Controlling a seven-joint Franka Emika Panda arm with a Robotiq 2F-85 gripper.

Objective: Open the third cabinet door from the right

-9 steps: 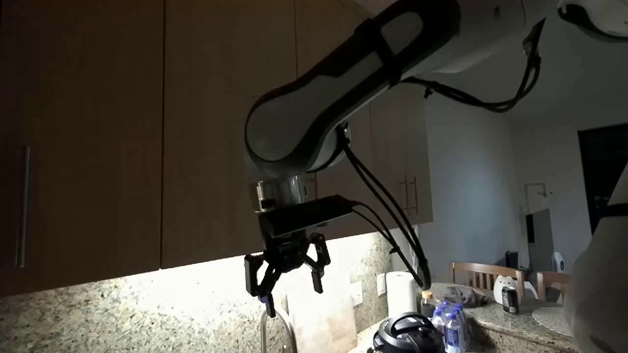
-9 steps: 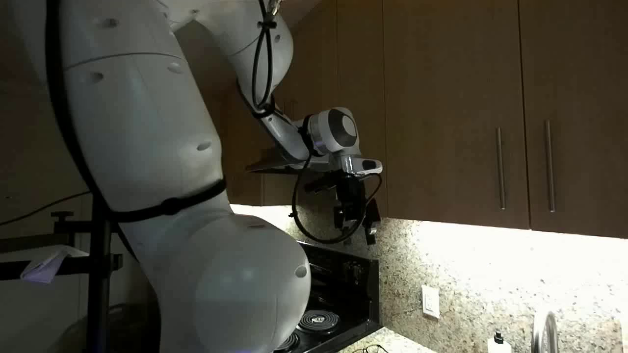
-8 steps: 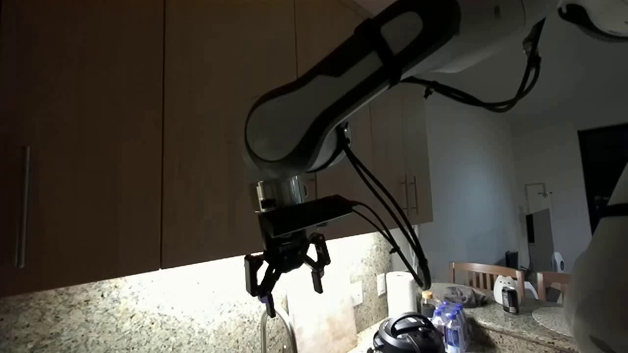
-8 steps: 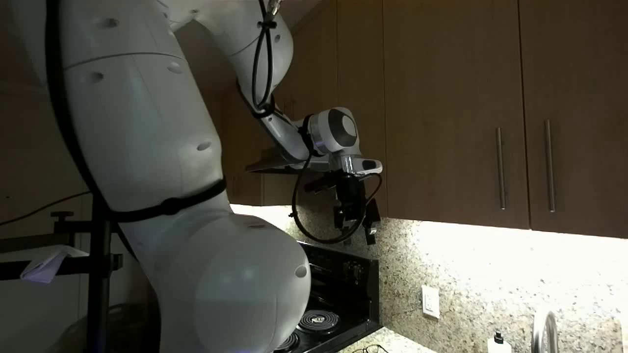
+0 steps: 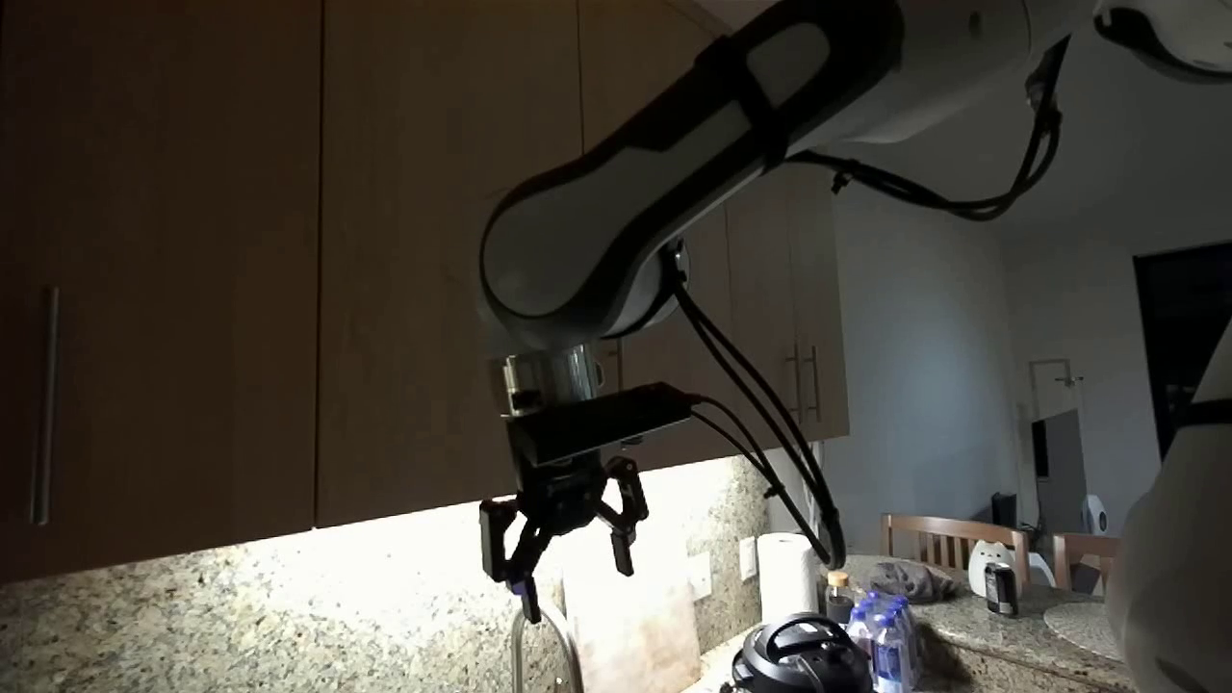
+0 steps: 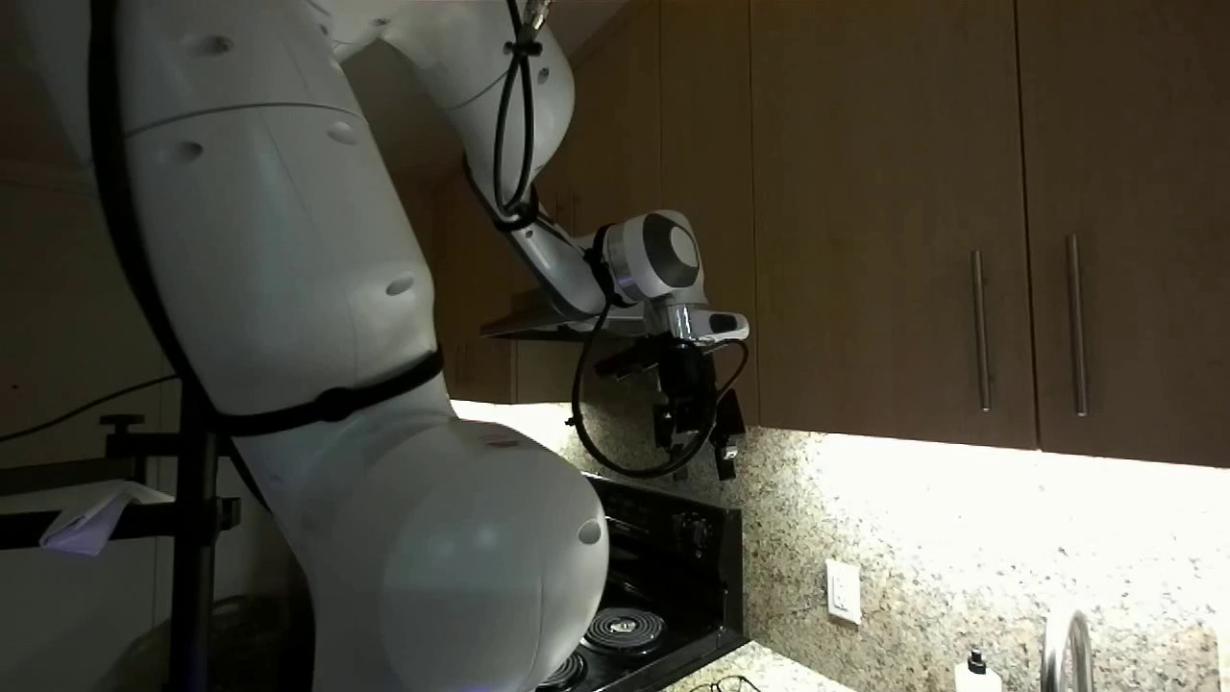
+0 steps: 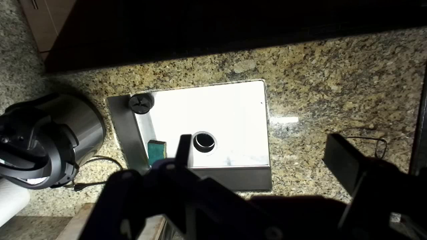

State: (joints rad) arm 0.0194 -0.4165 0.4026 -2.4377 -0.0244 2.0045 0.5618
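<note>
- Gripper (image 5: 577, 585) pointing down, its two fingers (image 5: 623, 556) spread well apart; in an exterior view, a looped cable (image 6: 639, 472) crosses in front of it.
- The third cabinet door from the right (image 5: 674, 351), brown wood, appears closed in the upper row, largely covered by the robot arm (image 5: 577, 241); a short piece of bar handle (image 5: 619, 366) shows beside the wrist (image 5: 553, 375).
- The cabinets (image 6: 884, 192) run off the right edge in an exterior view, so which door is third cannot be told there.
- Wrist view: a sink (image 7: 243, 178), its floor bleached by glare; a green sponge (image 7: 156, 151) inside, meeting a finger's dark outline; a cooking pot (image 7: 83, 123) cut off by the left edge.
</note>
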